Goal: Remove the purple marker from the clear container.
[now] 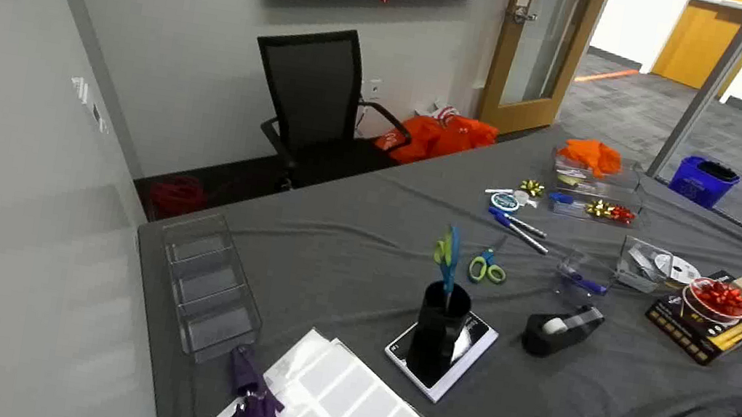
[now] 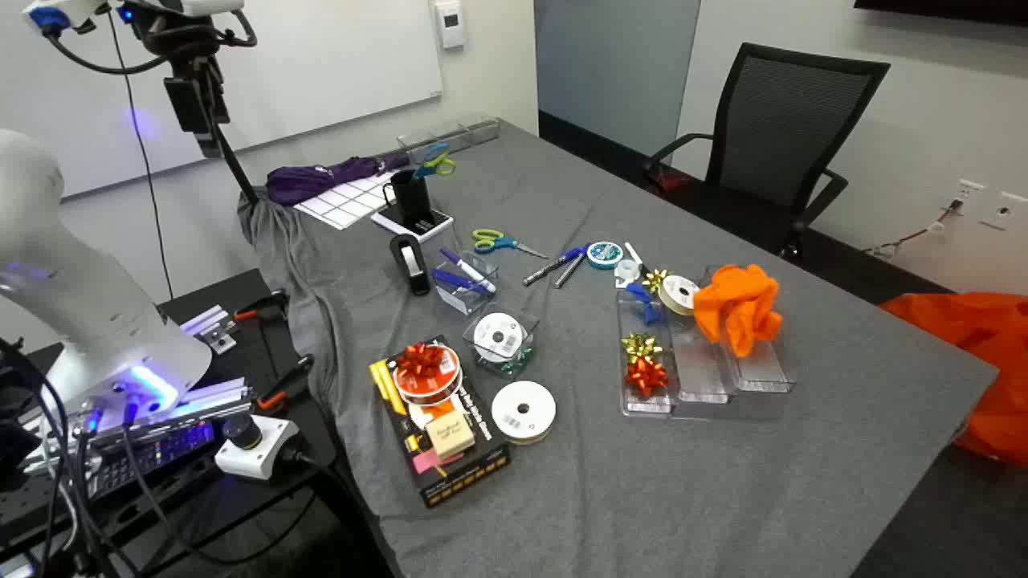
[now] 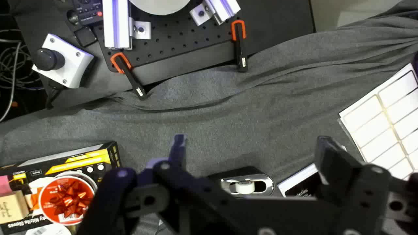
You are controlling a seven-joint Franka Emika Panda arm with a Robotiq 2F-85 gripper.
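Observation:
The clear container [image 2: 456,302] is a small see-through tub on the grey cloth, in both exterior views [image 1: 566,291]. Two pens lean in it: a marker with a purple cap and white body [image 2: 472,270], and a violet-blue pen [image 2: 454,279]. I cannot tell for sure which is the purple marker; violet-blue also shows inside the tub [image 1: 591,285] in an exterior view. My gripper [image 3: 252,138] is open and empty, fingers wide apart above the cloth. It hangs high near the robot base [image 2: 210,148], away from the tub. The wrist view does not clearly show the tub.
A black tape dispenser [image 2: 411,265] stands beside the tub. Nearby are scissors [image 2: 502,242], a black mug [image 2: 411,197] on a box, a clear tub with ribbon [image 2: 526,321], and a glove box [image 2: 438,470] with a red bow. Clear bins [image 2: 703,373] stand farther off.

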